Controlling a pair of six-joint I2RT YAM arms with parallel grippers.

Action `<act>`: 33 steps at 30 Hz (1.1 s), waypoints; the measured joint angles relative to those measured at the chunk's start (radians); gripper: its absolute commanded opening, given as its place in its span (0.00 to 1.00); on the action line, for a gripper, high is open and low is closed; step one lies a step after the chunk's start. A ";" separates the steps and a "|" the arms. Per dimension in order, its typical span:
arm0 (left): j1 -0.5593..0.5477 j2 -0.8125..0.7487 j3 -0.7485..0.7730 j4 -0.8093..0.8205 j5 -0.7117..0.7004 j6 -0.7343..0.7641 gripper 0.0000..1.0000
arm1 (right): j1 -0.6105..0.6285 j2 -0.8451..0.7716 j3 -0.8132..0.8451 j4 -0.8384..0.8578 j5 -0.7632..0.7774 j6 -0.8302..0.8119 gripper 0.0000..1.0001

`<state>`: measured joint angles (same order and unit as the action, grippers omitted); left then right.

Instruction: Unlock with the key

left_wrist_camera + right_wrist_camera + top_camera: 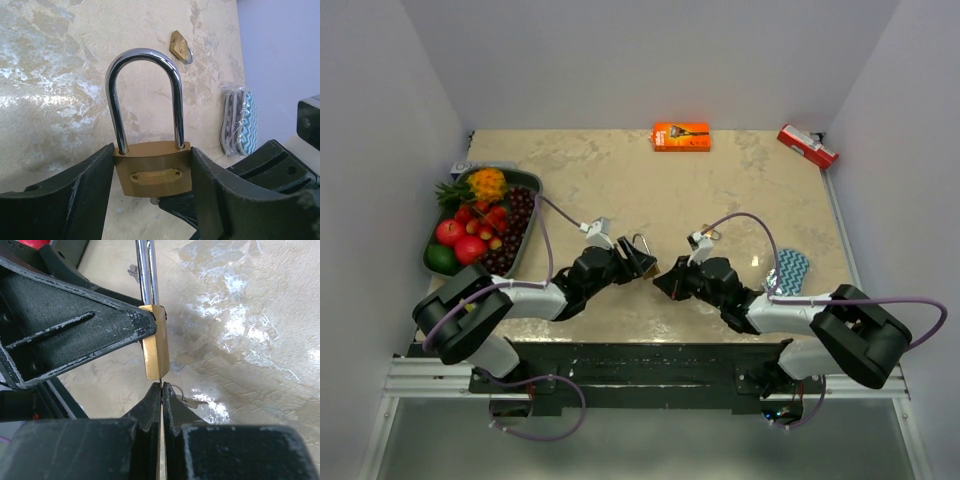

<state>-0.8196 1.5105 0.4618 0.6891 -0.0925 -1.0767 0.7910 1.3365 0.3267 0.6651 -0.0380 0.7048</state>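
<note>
Lining the key [161, 450] up with the keyhole is the step I have in hand. The left jaws pinch the padlock [151, 172] by the two sides of its brass body, clear of the table [250, 315]. Its shackle is seated at both ends, so I judge it locked. The right jaws are pressed together on the key, which shows as a thin brass edge between them, its tip right at the underside of the lock body. Whether the blade has entered I cannot tell. Next, I reckon, comes a straight push along the lock's axis, then a twist of the right wrist while the left holds firm.
</note>
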 measured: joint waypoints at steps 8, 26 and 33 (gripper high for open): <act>0.000 -0.018 -0.012 0.036 0.025 0.031 0.00 | -0.050 -0.003 -0.024 0.060 -0.103 0.061 0.00; 0.000 -0.079 -0.038 0.035 0.058 0.037 0.00 | -0.084 -0.035 -0.065 0.118 -0.207 0.077 0.02; -0.002 -0.064 -0.037 -0.008 0.074 -0.008 0.00 | -0.032 -0.035 -0.058 0.078 -0.121 0.025 0.18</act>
<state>-0.8211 1.4464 0.4248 0.6811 -0.0189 -1.0847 0.7589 1.3018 0.2687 0.7429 -0.1589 0.7296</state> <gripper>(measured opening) 0.629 0.119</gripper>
